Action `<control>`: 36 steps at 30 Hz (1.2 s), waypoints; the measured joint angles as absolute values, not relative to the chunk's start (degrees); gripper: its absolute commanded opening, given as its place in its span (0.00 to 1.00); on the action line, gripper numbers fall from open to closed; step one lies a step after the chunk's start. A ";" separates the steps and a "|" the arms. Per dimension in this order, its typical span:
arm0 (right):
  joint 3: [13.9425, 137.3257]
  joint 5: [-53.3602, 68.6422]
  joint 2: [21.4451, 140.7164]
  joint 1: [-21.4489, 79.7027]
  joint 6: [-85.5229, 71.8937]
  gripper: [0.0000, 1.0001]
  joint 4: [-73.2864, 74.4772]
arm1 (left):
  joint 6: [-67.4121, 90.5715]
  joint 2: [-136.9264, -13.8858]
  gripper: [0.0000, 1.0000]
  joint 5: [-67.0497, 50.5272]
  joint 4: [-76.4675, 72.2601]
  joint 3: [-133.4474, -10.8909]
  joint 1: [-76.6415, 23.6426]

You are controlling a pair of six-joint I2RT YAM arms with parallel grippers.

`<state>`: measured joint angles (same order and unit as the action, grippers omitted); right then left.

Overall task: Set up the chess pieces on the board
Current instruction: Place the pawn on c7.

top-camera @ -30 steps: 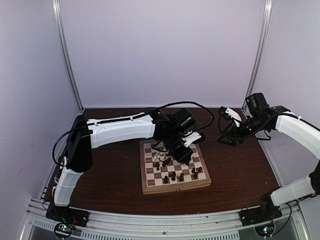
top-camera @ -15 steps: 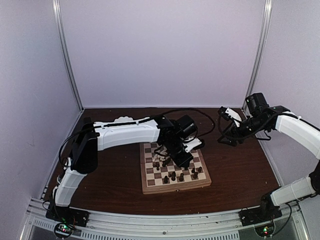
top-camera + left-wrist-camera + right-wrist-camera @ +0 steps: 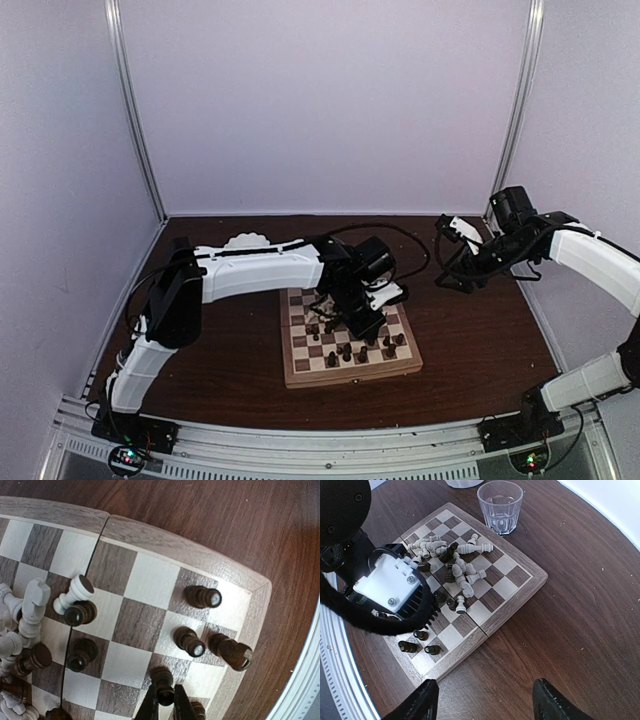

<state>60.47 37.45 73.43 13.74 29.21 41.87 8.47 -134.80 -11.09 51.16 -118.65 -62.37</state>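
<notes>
The board point(image 3: 297, 372) lies mid-table; it also shows in the left wrist view point(image 3: 150, 545) and the right wrist view point(image 3: 520, 587). My left gripper point(image 3: 366, 322) point(image 3: 165, 705) is shut on the head of a dark pawn point(image 3: 163, 682) whose base is at a dark square near the board's right corner. Other dark pieces point(image 3: 190, 641) stand beside it, near the rim. Cream pieces point(image 3: 451, 555) lie heaped with a few dark ones mid-board. My right gripper point(image 3: 447, 272) point(image 3: 485, 705) is open and empty above the tabletop, right of the board.
A clear drinking glass point(image 3: 500, 506) stands on the table by the board's far edge. A white scalloped object point(image 3: 245, 241) lies behind the left arm. A black cable point(image 3: 410, 240) loops over the left wrist. Walls close the table on three sides.
My left arm has lowered its gripper a little over the board. The right arm has not moved.
</notes>
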 measured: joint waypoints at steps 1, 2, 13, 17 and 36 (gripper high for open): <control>60.47 37.45 73.43 13.74 29.21 0.67 41.87 | 8.47 -134.93 0.09 -11.14 51.16 -118.65 -62.37; 60.47 37.45 73.43 13.74 29.21 0.67 41.87 | 8.47 -135.04 0.09 -11.25 51.03 -118.65 -62.37; 60.47 37.45 73.80 13.74 29.34 0.67 41.91 | 8.49 -135.11 0.09 -11.60 51.18 -118.74 -62.37; 60.47 37.45 73.91 13.74 29.41 0.67 41.98 | 8.49 -135.11 0.09 -11.99 51.29 -118.74 -62.37; 60.47 37.45 74.17 13.74 29.43 0.67 42.06 | 8.88 -135.13 0.33 -12.45 52.45 -118.74 -62.37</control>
